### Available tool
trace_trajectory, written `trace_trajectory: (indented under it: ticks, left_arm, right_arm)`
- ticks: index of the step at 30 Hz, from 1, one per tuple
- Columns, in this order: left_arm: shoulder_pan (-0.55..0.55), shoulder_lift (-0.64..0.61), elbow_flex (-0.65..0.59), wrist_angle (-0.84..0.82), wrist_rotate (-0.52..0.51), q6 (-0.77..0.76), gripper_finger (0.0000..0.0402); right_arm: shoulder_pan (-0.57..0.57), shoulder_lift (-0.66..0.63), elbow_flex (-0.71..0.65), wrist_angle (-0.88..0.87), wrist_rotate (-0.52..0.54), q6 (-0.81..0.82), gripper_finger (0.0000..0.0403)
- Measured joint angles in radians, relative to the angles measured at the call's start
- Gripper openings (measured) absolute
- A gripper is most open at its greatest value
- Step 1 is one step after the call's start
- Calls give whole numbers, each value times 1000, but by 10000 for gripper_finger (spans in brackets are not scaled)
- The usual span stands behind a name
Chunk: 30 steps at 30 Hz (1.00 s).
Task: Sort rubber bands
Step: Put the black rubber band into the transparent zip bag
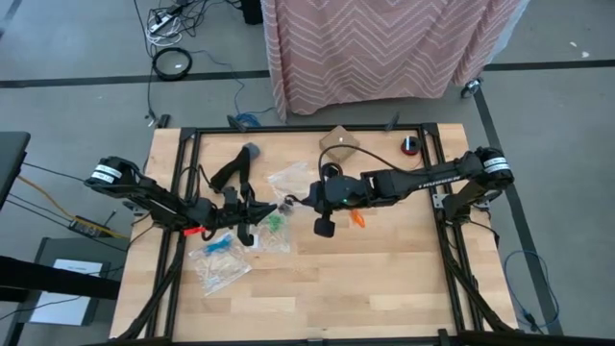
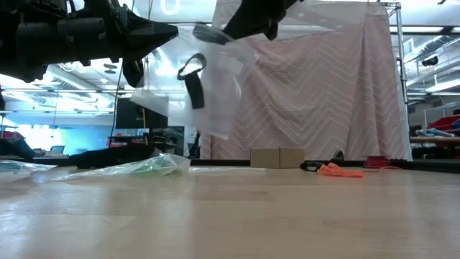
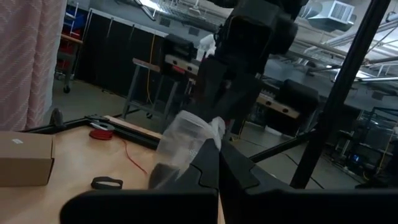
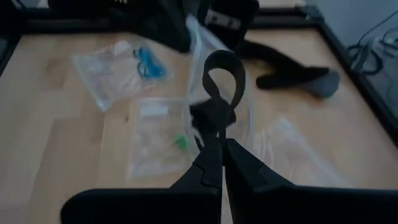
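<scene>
The right tool (image 4: 217, 146) is clenched on a black rubber band (image 4: 221, 87), whose loop stands up from the fingertips above the middle of the bench (image 1: 384, 279). The left tool (image 3: 217, 163) is clenched too, pinching the edge of a clear zip bag (image 2: 215, 79) held in the air between the two arms. In the low view the black loop hangs right at this raised bag; whether it is inside cannot be told.

Below them, on the bench, lie more clear bags: one with blue rubber bands (image 4: 148, 62), one with green rubber bands (image 4: 180, 143). A further empty-looking bag (image 1: 293, 178) lies towards the far side. Orange rubber bands (image 2: 339, 170) lie loose on the wood beside the right arm. Another black band (image 3: 107, 183) lies near a cardboard box (image 1: 338, 142) at the bench's far edge.
</scene>
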State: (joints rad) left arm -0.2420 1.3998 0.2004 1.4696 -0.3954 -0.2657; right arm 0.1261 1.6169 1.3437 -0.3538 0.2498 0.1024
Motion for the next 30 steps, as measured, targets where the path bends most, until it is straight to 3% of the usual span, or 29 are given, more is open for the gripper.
trace_trajectory:
  ticks: [13,27,30]
  left_arm:
    - [0,0,0,2,0,0,1]
    - [0,0,0,13,-8,-8,1]
    - [0,0,-1,57,-8,-18,1]
  right_arm:
    - [-24,0,0,-40,-159,-2,5]
    - [-46,0,0,73,-159,-44,141]
    - [-44,-18,21,-11,-95,-80,154]
